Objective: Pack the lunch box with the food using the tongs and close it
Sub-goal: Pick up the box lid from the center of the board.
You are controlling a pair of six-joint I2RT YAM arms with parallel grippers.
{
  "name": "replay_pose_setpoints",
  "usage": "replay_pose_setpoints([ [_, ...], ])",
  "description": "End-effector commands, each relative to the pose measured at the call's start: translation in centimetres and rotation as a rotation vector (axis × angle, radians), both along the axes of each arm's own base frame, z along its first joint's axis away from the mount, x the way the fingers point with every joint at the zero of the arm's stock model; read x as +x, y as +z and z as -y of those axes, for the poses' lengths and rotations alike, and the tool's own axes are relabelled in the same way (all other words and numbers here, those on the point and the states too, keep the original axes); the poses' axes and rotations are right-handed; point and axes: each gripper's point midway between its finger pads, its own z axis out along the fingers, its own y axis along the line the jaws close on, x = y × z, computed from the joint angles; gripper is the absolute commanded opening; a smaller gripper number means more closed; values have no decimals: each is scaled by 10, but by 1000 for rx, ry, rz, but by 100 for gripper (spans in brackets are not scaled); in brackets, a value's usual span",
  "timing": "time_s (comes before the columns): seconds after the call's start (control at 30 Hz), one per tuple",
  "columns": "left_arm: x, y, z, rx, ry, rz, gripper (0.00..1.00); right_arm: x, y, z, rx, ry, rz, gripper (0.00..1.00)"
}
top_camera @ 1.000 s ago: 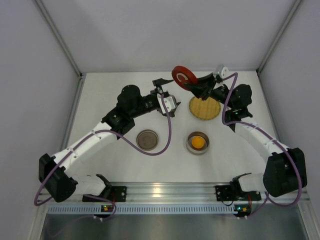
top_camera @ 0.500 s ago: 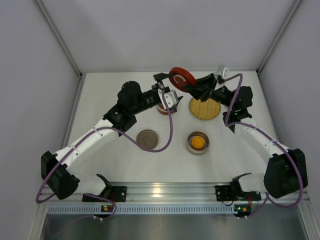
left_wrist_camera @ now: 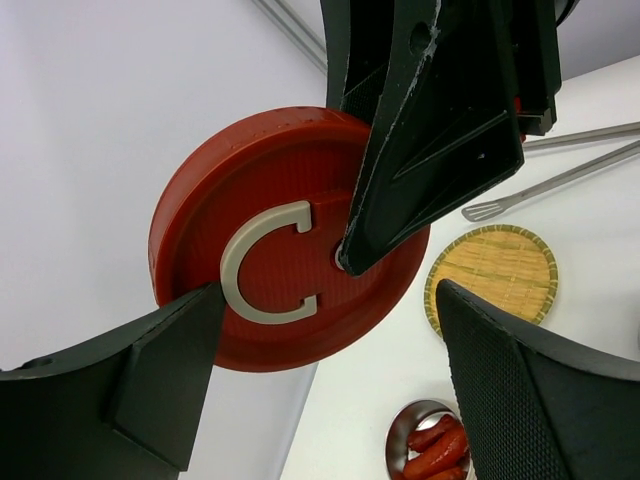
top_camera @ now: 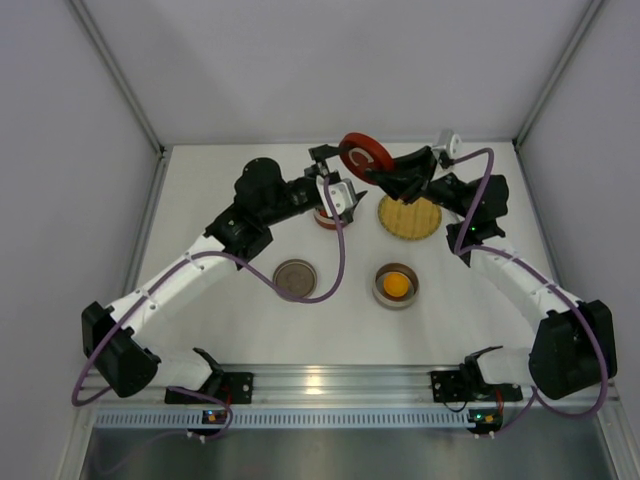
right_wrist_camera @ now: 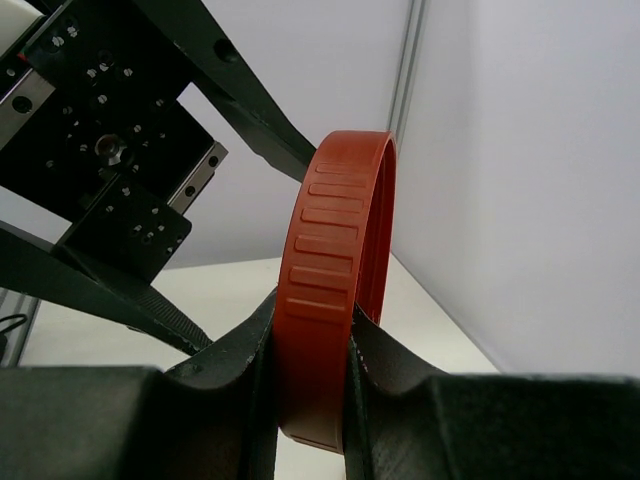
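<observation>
**Right gripper** (right_wrist_camera: 312, 322): jaws closed on the ribbed rim of the red lid (right_wrist_camera: 335, 290). The lid is held on edge, raised above the far middle of the table (top_camera: 220, 190).

**Left gripper** (left_wrist_camera: 330, 300): jaws spread wide, one finger on each side of the red lid, nothing gripped. In the left wrist view the lower-left finger (left_wrist_camera: 150, 380) overlaps the lid's edge; contact cannot be confirmed. The other finger stands apart from the lid.

**Markings:** the flat face of the red lid carries one raised, pale grey letter "C" (left_wrist_camera: 262, 262). One right-gripper finger crosses the face just beside this letter. No other writing or brand can be read.

**Task items:**
- Tongs (left_wrist_camera: 560, 177): lying flat on the table, both arms side by side, flattened tip near the woven round mat (top_camera: 410, 215) but not touching it.
- Red pieces (left_wrist_camera: 435, 455): lying together in a metal bowl (left_wrist_camera: 395, 440) on the table below the left gripper, to the left of the mat.
- Orange-yellow piece (top_camera: 397, 286): in a second bowl (top_camera: 380, 296), on the near side of the mat.
- Third bowl (top_camera: 294, 279): to the left of the second bowl, well apart from it; brownish inside, contents cannot be made out
</observation>
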Motion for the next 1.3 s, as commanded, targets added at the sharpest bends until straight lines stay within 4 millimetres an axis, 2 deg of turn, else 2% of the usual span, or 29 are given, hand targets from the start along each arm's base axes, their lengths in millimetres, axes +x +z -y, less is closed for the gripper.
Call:
replay_pose_setpoints([
  [0.0, -26, 14, 11, 6, -119, 18, 89, -23, 27, -5, 24, 35, 142, 0],
  [0.13, -41, 12, 7, 28, -150, 2, 85, -17, 28, -3, 25, 14, 141, 0],
  [0.33, -59, 3, -4, 79, -180, -12, 73, -11, 37, -1, 38, 0, 147, 0],
  [0.37, -60, -3, -5, 92, -184, -20, 73, -9, 38, -1, 40, -1, 144, 0],
  [0.47, -64, -4, -10, 101, -183, -19, 69, -7, 41, 0, 44, -3, 147, 0],
  [0.6, -54, 4, -15, 72, -114, 11, 70, -7, 43, 1, 51, 2, 143, 0],
  [0.67, -42, 10, -20, 45, -27, 33, 71, -8, 44, 1, 59, 7, 135, 0],
  [0.7, -37, 20, -22, 9, 11, 76, 71, -7, 43, 1, 62, 7, 128, 0],
  [0.8, -23, 24, -24, -7, 89, 107, 70, -8, 45, 1, 86, 13, 109, 0],
  [1.1, -22, 34, -3, -37, 98, 154, 70, -13, 58, 1, 165, 60, 40, 0],
  [1.27, -18, 37, 4, -46, 107, 153, 66, -16, 54, -1, 163, 74, 29, 0],
])
